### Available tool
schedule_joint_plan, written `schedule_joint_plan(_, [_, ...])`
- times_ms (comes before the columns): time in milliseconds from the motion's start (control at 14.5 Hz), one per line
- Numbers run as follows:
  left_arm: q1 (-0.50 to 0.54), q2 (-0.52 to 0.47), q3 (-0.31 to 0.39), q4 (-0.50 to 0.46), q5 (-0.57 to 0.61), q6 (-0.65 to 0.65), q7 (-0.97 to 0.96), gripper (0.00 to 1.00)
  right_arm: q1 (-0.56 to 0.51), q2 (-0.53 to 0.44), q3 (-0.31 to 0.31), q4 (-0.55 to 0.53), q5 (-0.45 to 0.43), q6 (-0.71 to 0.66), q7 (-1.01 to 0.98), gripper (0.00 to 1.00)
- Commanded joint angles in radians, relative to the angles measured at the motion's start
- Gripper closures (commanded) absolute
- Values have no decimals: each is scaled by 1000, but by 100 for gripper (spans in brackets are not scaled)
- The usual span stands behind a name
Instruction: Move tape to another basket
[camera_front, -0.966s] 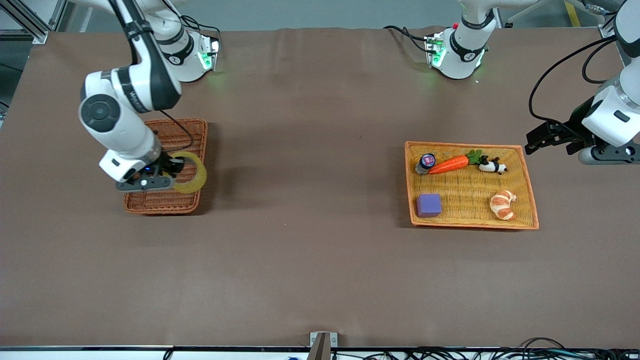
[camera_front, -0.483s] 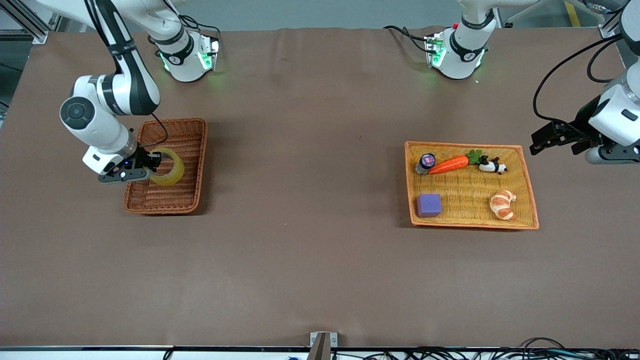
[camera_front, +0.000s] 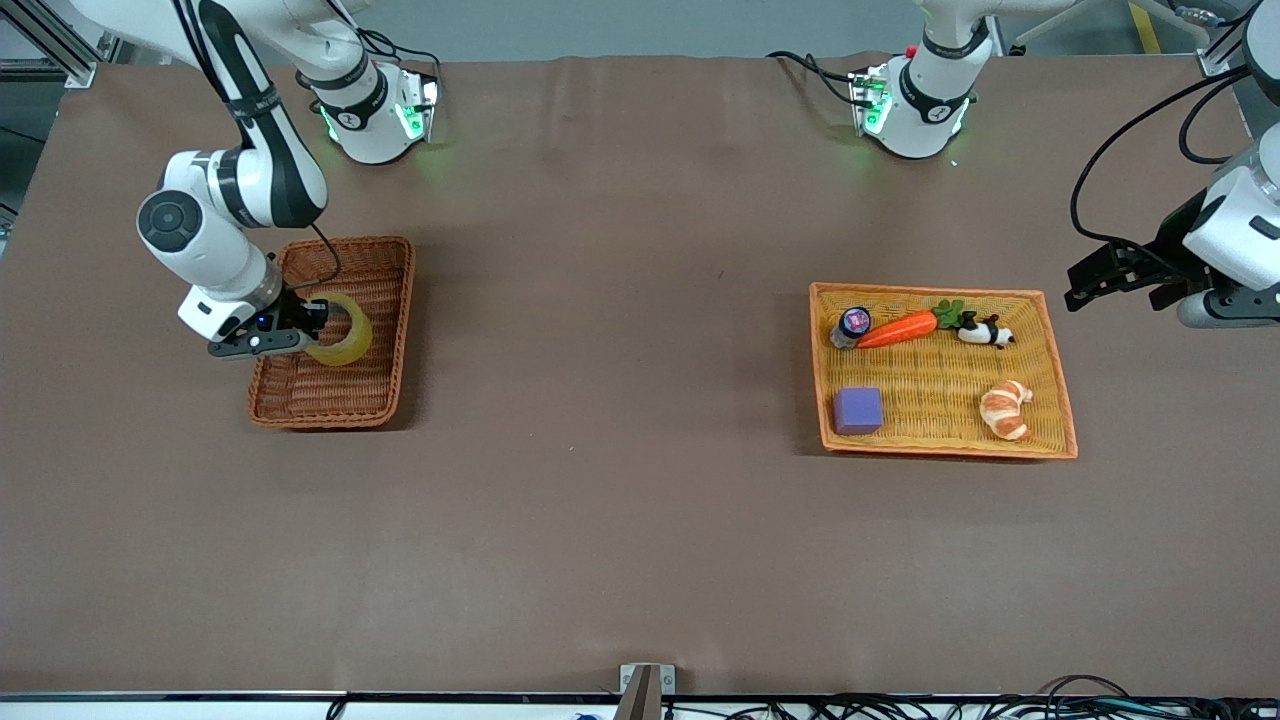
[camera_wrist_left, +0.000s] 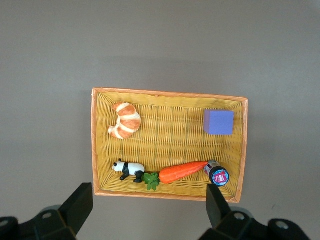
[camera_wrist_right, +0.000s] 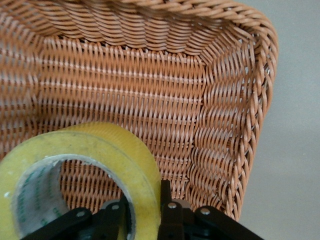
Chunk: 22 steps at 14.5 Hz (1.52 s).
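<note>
My right gripper (camera_front: 316, 320) is shut on the tape (camera_front: 358, 335), a yellowish ring with a grey core, and holds it roughly flat low inside the dark reddish-brown wicker basket (camera_front: 325, 395). In the right wrist view the fingers (camera_wrist_right: 171, 212) pinch the tape's (camera_wrist_right: 100, 147) wall, one inside the ring and one outside, with the basket's woven wall (camera_wrist_right: 150, 75) close around it. I cannot tell whether the tape touches the basket floor. My left gripper (camera_front: 1085, 280) is open and empty, up over the table beside the yellow tray; it waits. Its own view shows the gripper (camera_wrist_left: 149, 210) wide open.
The shallow yellow-orange tray (camera_front: 1060, 380) at the left arm's end holds a carrot (camera_front: 897, 329), a panda figure (camera_front: 985, 331), a croissant (camera_front: 1005, 408), a purple cube (camera_front: 858, 410) and a small dark bottle (camera_front: 851, 325). The tray also shows in the left wrist view (camera_wrist_left: 170, 93).
My right gripper has come down with the tape into the basket and shifted toward the right arm's end. The left gripper has drifted slightly toward its end of the table.
</note>
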<state>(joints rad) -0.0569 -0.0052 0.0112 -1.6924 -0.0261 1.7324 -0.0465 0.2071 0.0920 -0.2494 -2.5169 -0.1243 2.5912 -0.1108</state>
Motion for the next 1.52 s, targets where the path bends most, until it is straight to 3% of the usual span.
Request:
schedule_joint_plan(0, [-3,8,3,22,18,-7,-3,0,-22,21,4,-10,-9,47,-23,54])
schedule_joint_plan(69, [-1,8,4,29,18,-7,-3,0,-20,22,4,-10,-9,50,-23,42])
schedule_joint_plan(207, [20,10,3,43,20,-5,-1,0,-22,14,6,10,-8,37,-17,0])
schedule_joint_plan(345, [20,11,3,43,18,-5,-3,0,-22,-30,12,68,-8,-17,-10,0])
schedule_joint_plan(483, [25,11,3,45,20,-5,-1,0,-49,-61,36,206,-3,-194,-7,0])
schedule_joint_plan(621, [23,14,3,43,20,-4,-1,0,-107,-78,99,349,20,-362,-7,0])
schedule_joint_plan(897, [26,14,3,43,20,-5,2,0,-106,-103,99,643,72,-684,-10,0])
schedule_joint_plan(1172, [25,7,3,42,18,-8,-1,0,-104,-103,93,870,107,-906,-7,0])
schedule_joint_plan(1448, [31,-4,1,43,18,-36,-3,0,-104,-104,85,969,138,-1016,-7,0])
